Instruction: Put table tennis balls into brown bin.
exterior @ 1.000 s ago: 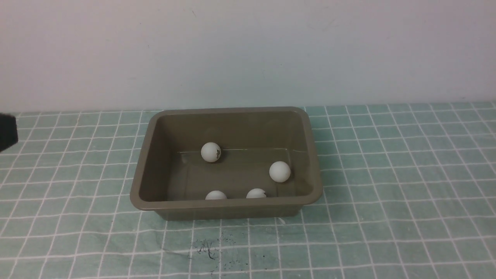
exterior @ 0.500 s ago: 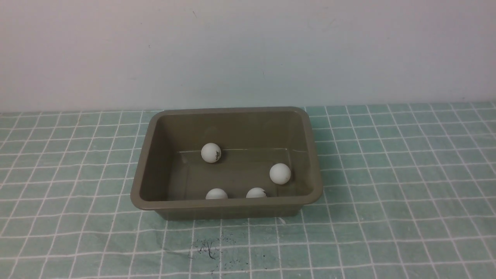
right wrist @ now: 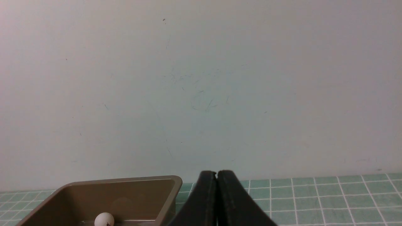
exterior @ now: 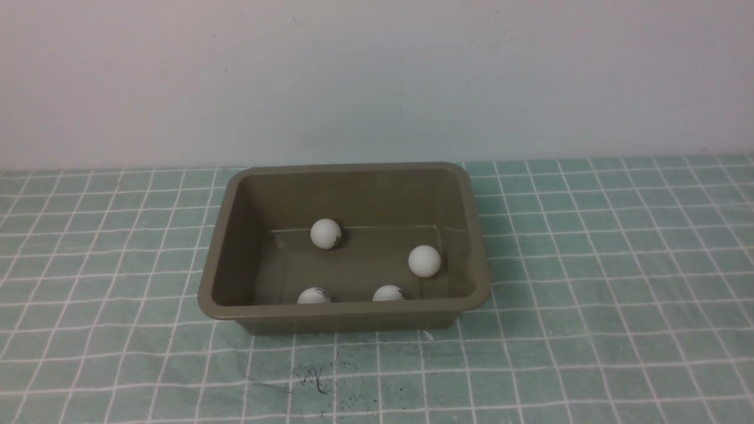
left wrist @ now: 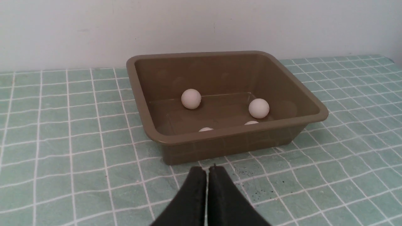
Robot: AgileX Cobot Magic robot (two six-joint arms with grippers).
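The brown bin (exterior: 477, 224) stands in the middle of the checked cloth, and several white table tennis balls lie inside it: one by the far wall (exterior: 325, 234), one at the right (exterior: 424, 261), two half hidden behind the near wall (exterior: 313, 296) (exterior: 388, 293). Neither arm shows in the front view. In the left wrist view the bin (left wrist: 314, 103) lies beyond my left gripper (left wrist: 207, 169), which is shut and empty, short of the near wall. My right gripper (right wrist: 216, 173) is shut and empty, to the right of the bin (right wrist: 169, 191), facing the wall.
A green cloth with a white grid (exterior: 618, 294) covers the table. A patch of dark specks (exterior: 321, 380) marks it in front of the bin. A plain pale wall (exterior: 377, 76) rises right behind the table.
A dark part of my left arm at the left edge has left the front view. The balls rolled a little: the near-left one went left, the far one slightly right.
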